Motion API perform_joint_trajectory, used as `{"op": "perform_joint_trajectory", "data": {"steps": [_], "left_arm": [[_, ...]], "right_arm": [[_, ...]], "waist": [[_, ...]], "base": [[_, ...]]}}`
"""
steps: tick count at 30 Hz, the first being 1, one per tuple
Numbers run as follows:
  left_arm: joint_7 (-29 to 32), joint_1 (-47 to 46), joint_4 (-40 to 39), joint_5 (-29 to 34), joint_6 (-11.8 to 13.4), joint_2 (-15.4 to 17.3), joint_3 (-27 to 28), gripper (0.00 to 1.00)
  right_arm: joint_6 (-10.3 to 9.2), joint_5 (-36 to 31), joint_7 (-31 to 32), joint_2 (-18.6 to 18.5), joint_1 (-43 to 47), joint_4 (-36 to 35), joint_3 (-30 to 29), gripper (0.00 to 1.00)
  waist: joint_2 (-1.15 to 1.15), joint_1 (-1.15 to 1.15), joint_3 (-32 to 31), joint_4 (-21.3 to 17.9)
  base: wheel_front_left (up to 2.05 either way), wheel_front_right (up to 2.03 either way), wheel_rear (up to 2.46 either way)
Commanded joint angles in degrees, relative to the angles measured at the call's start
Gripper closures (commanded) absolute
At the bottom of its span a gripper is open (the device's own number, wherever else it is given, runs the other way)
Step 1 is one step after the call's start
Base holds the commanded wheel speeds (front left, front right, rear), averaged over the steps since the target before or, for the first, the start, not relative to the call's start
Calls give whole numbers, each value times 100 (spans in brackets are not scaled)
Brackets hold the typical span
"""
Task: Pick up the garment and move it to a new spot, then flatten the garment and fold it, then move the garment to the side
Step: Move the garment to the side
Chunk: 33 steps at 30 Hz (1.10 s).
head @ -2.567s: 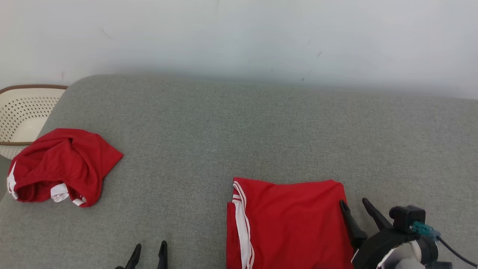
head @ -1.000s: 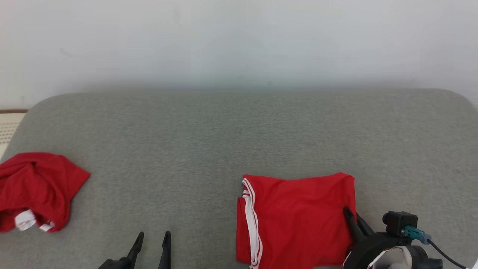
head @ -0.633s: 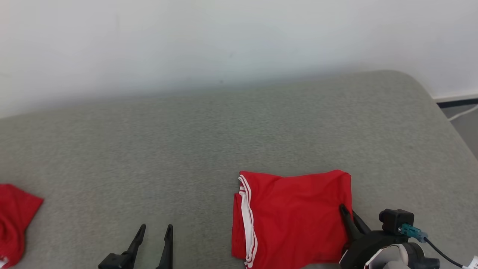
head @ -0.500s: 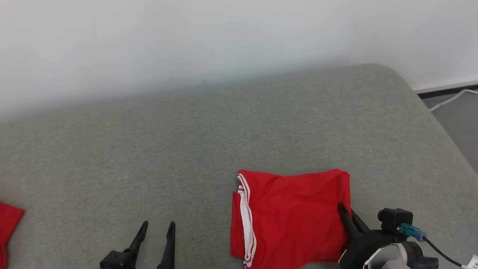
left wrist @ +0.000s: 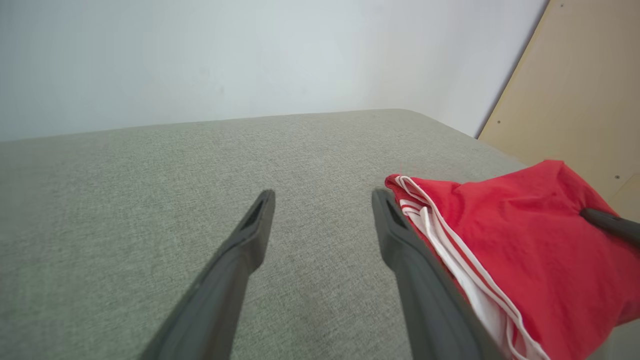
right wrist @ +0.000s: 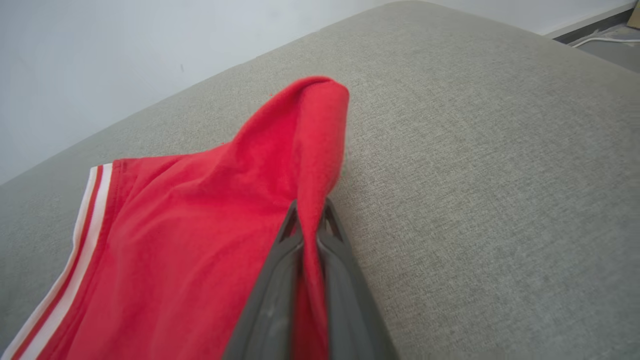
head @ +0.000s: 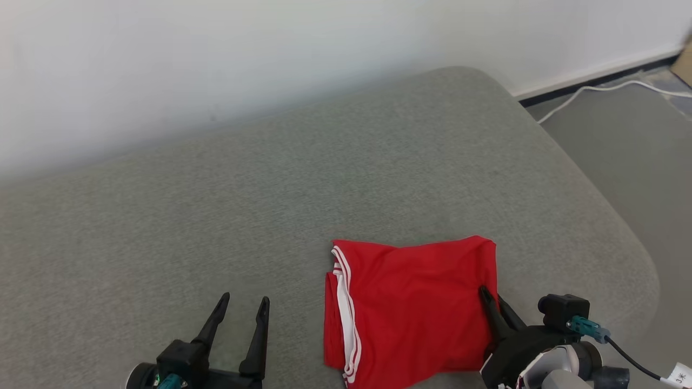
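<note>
The garment is a folded red piece with white stripes along its left edge, lying on the grey cushion at the lower middle right. My right gripper is shut on its right edge, and that edge rises in a pinched fold between the fingers in the right wrist view. My left gripper stands open over bare cushion, to the left of the garment. From the left wrist, the garment lies just right of the open gripper, and a right gripper finger presses on its far side.
The cushion's rounded right end drops to a grey floor with a white cable by the wall. A pale wooden panel stands beyond the cushion in the left wrist view.
The head camera has swung to the right: the second red heap and the basket have left the picture and the cushion's right end has come in. My right gripper, open 2.6 s ago, has stayed shut on the garment's edge.
</note>
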Motion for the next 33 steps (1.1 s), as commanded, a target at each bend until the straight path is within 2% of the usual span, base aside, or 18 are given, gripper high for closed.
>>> {"op": "perform_joint_trajectory", "data": {"steps": [1, 6, 10, 14, 21, 26, 33], "left_arm": [[-3, -34, -10, 97, -2, 12, -11, 0], [-3, -81, -8, 125, -10, 13, -29, 0], [-3, -159, -11, 191, -37, 13, -61, 0], [-3, -237, 85, 252, -106, 14, -144, 0], [-3, -476, 21, 577, -187, 14, -268, 0], [-3, -620, -129, 807, -203, 16, -356, 0], [-3, -806, -158, 995, -289, 120, -453, 0]], "right_arm": [[-5, 8, -2, 27, -75, -4, 24, 100], [-5, 24, -2, 72, -141, -23, 101, 100], [-5, 30, -2, 76, -229, -41, 114, 100], [-5, -58, -2, 44, -355, -78, 159, 100], [-5, -241, -2, -252, -908, -102, 232, 100], [-5, -379, -2, -481, -1466, -19, -55, 100], [-5, -809, -3, -853, -2190, 475, -1290, 100]], "waist": [[-1, 0, 107, -258], [-1, 0, 217, -466], [-1, 0, 340, -485], [-1, 0, 487, -375], [-1, 0, 850, -22], [-1, 0, 1178, 261], [-1, 0, 1653, 670]], "base": [[0, 0, 0], [0, 0, 0], [0, 0, 0], [0, 0, 0], [0, 0, 0], [0, 0, 0], [0, 0, 0]]}}
